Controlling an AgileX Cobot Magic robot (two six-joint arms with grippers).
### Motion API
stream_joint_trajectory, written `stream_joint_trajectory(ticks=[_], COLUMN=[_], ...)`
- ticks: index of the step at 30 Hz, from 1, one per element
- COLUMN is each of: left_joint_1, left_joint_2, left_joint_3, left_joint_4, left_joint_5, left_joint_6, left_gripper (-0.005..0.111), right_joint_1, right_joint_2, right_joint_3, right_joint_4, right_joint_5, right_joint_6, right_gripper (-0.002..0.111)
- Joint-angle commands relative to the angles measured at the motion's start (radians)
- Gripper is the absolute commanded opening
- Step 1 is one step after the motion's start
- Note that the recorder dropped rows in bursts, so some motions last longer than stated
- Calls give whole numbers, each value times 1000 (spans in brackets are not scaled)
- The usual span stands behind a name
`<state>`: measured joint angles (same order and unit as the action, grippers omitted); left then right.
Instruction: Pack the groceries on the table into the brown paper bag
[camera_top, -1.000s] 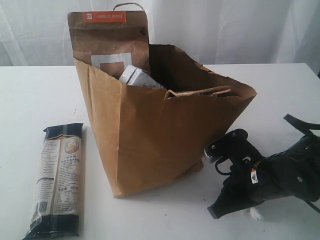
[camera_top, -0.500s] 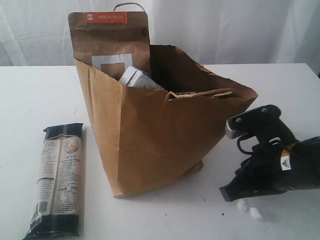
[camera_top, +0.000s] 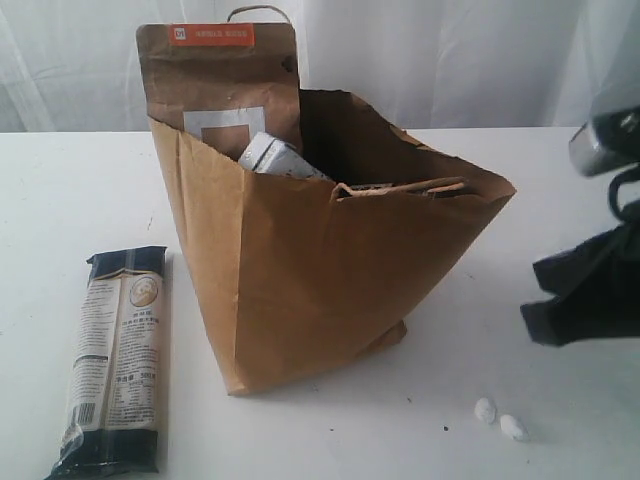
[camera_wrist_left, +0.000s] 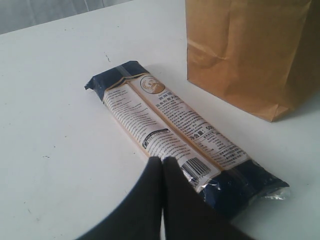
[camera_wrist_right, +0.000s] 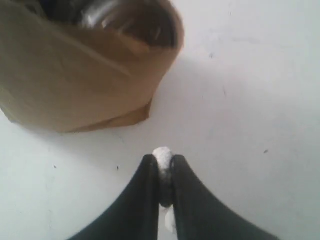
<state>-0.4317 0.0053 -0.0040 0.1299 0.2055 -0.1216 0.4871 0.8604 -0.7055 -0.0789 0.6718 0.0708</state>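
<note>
Two grippers, both with jaws drawn together. The left gripper (camera_wrist_left: 162, 162) is empty, its fingertips pressed flat against each other, held level well above the table, short of the near end of the long dark-blue noodle packet (camera_wrist_left: 170, 130). The packet lies flat on the table (camera_wrist_left: 55, 100) and stretches away from the tips. Off to one side of its far end stands the brown paper bag (camera_top: 320, 270), near the packet but not touching it.

The right gripper (camera_wrist_right: 162, 167) is pinched on a small white lump (camera_wrist_right: 162, 155); I cannot tell what that is. Two similar white bits (camera_top: 513, 428) lie on the table near that arm, and the bag's bottom corner sits well ahead of its tips.

Inside the bag, the brown windowed orange-labelled pouch (camera_top: 215, 75) pokes out of the top, with the silver pull-tab can (camera_top: 275, 155) leaning by it.

To my eye the noodle packet is not the only thing left out, and getting the white bits into the bag is the step in hand. Later, the left jaws would need to part wide enough to span the packet, settle nearer its middle so it doesn't droop, then carry it above the rim and feed it in end first.
</note>
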Motion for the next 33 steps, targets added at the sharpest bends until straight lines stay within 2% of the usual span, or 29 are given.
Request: stream_joint_trajectory(ticks=[1,8,14,20,23,29,30,33], left_joint_1=[2,2,2,2,2,2,2,2], left_joint_2=[-5,-5,-5,-5,-5,-5,-5,-5], left_joint_3=[4,4,4,4,4,4,4,4], left_joint_4=[2,2,2,2,2,2,2,2], left_joint_5=[-2,-2,-2,-2,-2,-2,-2,-2], left_joint_6=[-9,-9,-9,-9,-9,-9,-9,-9], left_gripper=[0,0,0,0,0,0,0,0], right_joint_1=[-9,-7,57,111,121,121,121,121], right_joint_2=[-18,115,304,462,526,567,557,521], right_joint_3=[-143,-339,-472,-567,-596,-621,-621,-621], right_joint_4=[4,73,135,135,135,135,135,131], right_joint_5=[58,54,42,40,46,32,31,33], right_joint_6=[-43,-170,-254,-254,-254,-250,-251,-251], right_gripper=[0,0,0,1,13,61,65,66])
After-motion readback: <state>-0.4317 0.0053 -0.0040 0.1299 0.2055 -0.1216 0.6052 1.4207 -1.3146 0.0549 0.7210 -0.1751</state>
